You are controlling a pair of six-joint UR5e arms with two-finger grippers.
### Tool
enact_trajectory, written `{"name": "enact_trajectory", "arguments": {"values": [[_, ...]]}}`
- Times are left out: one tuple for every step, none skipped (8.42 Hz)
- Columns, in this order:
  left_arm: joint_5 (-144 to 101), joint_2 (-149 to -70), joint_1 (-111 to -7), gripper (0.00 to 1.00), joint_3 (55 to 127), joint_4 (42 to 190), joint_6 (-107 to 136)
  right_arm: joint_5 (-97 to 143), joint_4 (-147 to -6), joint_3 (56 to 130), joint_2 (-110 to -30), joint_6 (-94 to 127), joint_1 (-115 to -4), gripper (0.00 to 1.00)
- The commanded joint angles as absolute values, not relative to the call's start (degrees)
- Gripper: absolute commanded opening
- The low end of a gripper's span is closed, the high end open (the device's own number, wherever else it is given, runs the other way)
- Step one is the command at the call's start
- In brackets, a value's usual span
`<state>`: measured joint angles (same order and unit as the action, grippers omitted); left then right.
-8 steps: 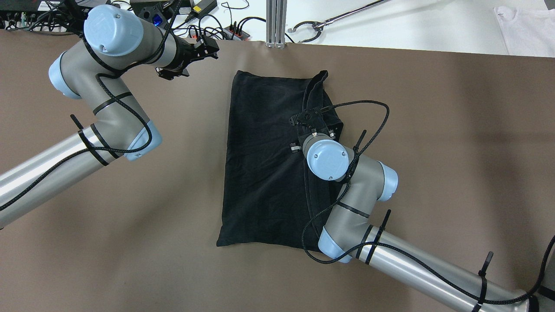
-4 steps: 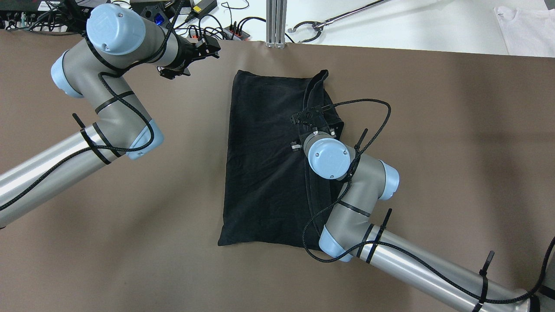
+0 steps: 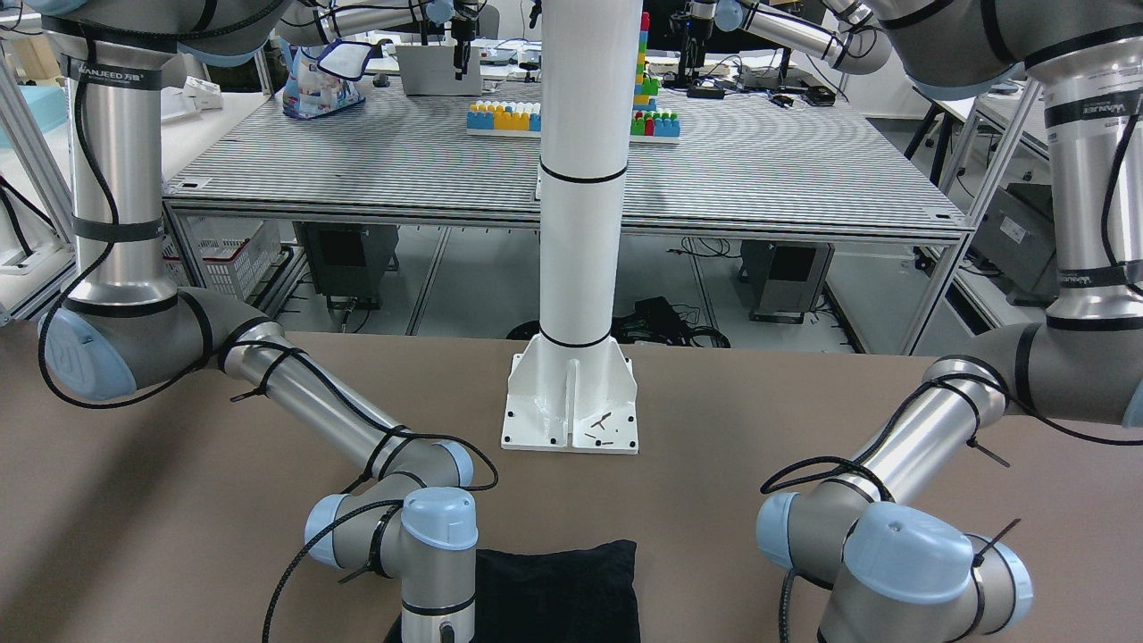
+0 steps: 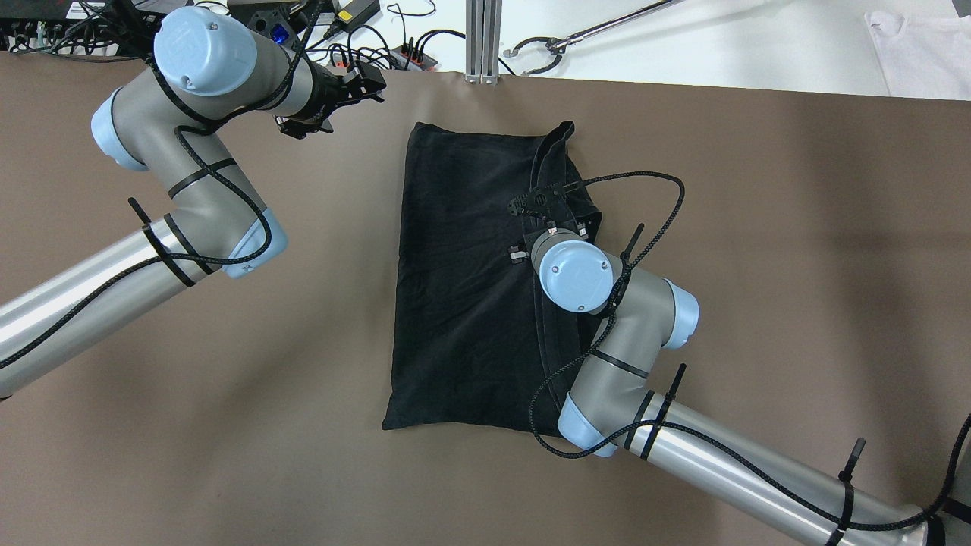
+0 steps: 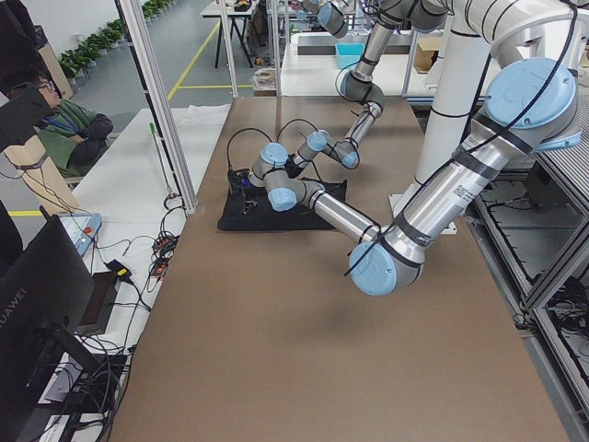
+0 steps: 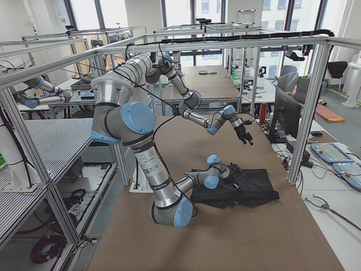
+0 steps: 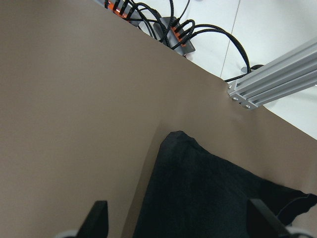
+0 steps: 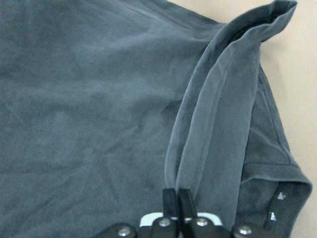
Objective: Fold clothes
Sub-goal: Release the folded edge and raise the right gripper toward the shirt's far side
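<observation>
Overhead exterior | clothes lay flat mid-way along the table, right edge doubled inward | right gripper pinched together on that raised hem, likely to carry it across | left gripper fingers apart, empty, hovering off the far-left corner, out of the way.

Daylight came through tall windows onto a brown-topped table with a white pillar bolted at one edge, ribbed aluminium-framed workbenches standing beyond it on a grey floor.
</observation>
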<state>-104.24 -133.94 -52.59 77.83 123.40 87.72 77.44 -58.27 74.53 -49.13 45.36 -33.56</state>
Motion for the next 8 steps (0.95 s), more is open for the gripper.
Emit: {"name": "enact_trajectory", "arguments": {"values": [[-104.24, -133.95, -52.65, 1.00, 77.78, 123.40, 87.63, 77.43, -58.27, 74.53, -49.13, 45.70, -33.57, 0.25], [-104.24, -133.95, -52.65, 1.00, 77.78, 123.40, 87.71, 77.43, -58.27, 74.53, -49.04, 45.88, -33.57, 0.25], [-104.24, -133.95, -52.56, 1.00, 77.78, 123.49, 87.71, 77.43, -58.27, 74.53, -49.04, 46.14, -33.57, 0.12], [-104.24, -133.95, -52.56, 1.00, 77.87, 123.49, 87.71, 77.43, -58.27, 74.53, -49.04, 46.14, -33.57, 0.00], [-104.24, -133.95, -52.56, 1.00, 77.87, 123.57, 87.71, 77.43, -58.27, 74.53, -49.04, 46.14, -33.57, 0.00], [-104.24, -133.95, -52.56, 1.00, 77.87, 123.75, 87.71, 77.43, -58.27, 74.53, -49.04, 46.14, -33.57, 0.00], [-104.24, -133.86, -52.56, 1.00, 77.78, 123.75, 87.71, 77.52, -58.27, 74.62, -49.04, 46.06, -33.75, 0.00], [-104.24, -133.86, -52.56, 1.00, 77.87, 123.75, 87.71, 80.13, -58.27, 75.84, -49.04, 45.45, -35.58, 0.00]]}}
